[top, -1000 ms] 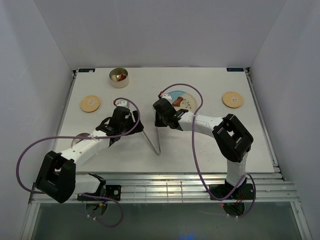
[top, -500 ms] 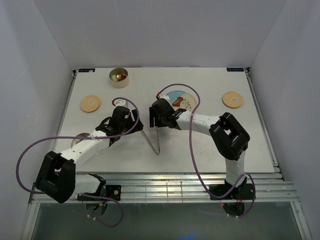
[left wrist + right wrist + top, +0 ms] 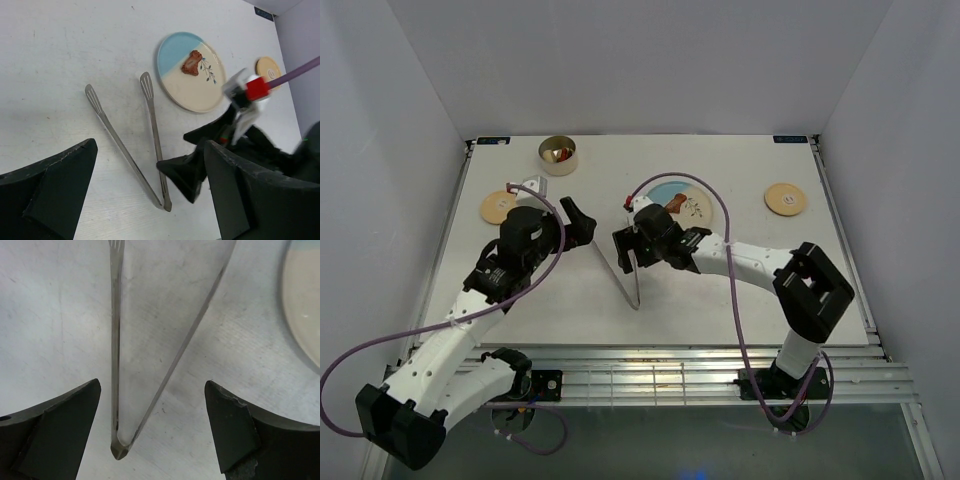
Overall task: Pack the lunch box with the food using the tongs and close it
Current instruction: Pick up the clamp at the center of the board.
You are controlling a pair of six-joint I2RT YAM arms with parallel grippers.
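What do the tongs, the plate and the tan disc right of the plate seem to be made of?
Tongs: metal, probably steel; thin silver-grey arms with a dull sheen. Plate: likely glazed ceramic; smooth cream and light-blue surface with a painted sprig. Disc: perhaps light wood; flat, matte, pale tan, grain too small to see.

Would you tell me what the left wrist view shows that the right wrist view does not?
Only the left wrist view: the brown food piece on the plate, a wooden lid beyond it, the right arm, and the tongs at full length. Only the right wrist view: the open right gripper close up, with a finger on either side of the tongs' joined end. Both: the tongs lying flat on the table and part of the plate.
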